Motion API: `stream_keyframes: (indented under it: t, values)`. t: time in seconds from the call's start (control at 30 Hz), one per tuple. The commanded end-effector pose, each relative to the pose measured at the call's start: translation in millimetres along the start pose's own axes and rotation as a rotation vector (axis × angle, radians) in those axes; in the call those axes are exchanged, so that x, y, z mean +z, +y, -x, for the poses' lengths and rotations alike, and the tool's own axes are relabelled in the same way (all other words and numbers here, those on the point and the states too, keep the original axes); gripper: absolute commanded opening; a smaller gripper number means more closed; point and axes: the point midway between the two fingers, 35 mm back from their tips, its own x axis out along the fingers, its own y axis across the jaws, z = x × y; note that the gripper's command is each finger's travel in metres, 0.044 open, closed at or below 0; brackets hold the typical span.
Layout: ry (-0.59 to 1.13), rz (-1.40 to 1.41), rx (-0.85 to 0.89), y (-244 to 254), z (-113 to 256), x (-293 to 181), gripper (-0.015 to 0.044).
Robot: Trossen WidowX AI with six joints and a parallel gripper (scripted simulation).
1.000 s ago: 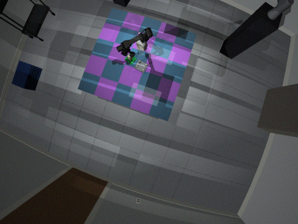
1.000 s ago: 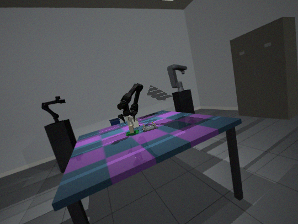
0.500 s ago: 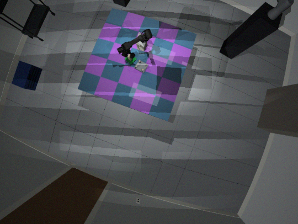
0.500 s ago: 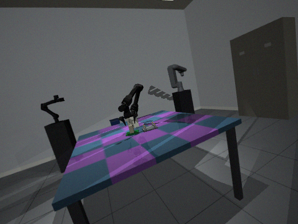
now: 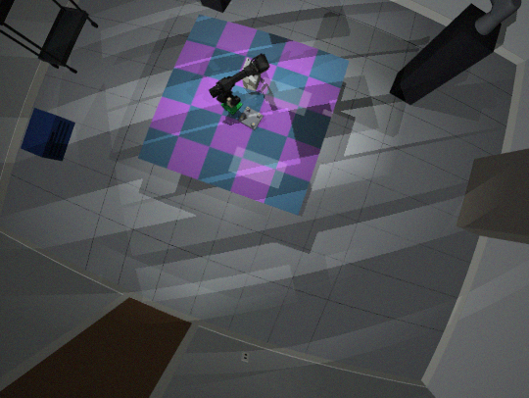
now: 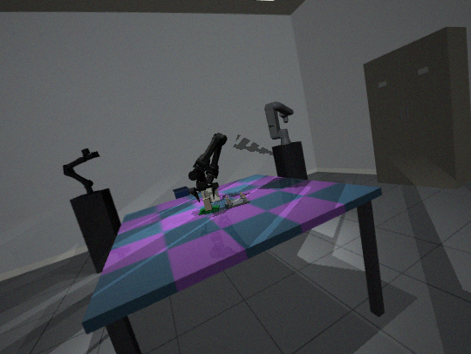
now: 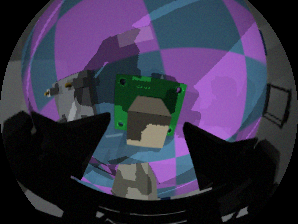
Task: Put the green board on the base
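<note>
Top view. The green board (image 5: 231, 107) (image 6: 209, 211) (image 7: 167, 87) lies on the checkered table (image 5: 225, 169) (image 6: 209, 262) (image 7: 200, 65), partly covered by the arm (image 5: 240, 76) (image 6: 208, 161). The grey base (image 5: 252, 119) (image 6: 237, 202) (image 7: 75, 98) is just beside it, at about 4 o'clock from the board.

Exterior view. The board lies flat, with its handle (image 6: 208, 202) (image 7: 150, 122) upright. The jaws (image 6: 204, 194) point down over the handle. The base stands at about 2 o'clock from the board.

Wrist view. The jaws are released: the fingers are spread wide, one at 8 o'clock and one at 4 o'clock, and grasp nothing. The handle lies between them in this view. The base is at 9 o'clock from the board, with gold pins visible on it.

Handling (assessment). The board is probably light, stiff and thin. Grip the handle on two opposite side faces, centred and low; do not load the board edge. Smooth handle faces may slip if caught near the top. Keep the board level during lifting, as tilt would misalign the holes.

Appearance. The board is green, roughly square, with a dark hole near each corner and small pale markings near its 12 o'clock edge. The handle is a plain beige block, part shaded brown.
</note>
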Motion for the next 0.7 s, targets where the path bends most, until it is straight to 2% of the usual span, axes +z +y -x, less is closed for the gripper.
stream_keyframes:
  t: [0.0, 0.6, 0.67]
  values:
    - [0.009, -0.012, 0.008, -0.2, -10.2, -3.3, 0.044]
    - [0.012, -0.016, 0.011, 0.5, -34.8, -6.2, 0.044]
    - [0.012, -0.016, 0.011, 0.5, -34.8, -6.2, 0.0387]
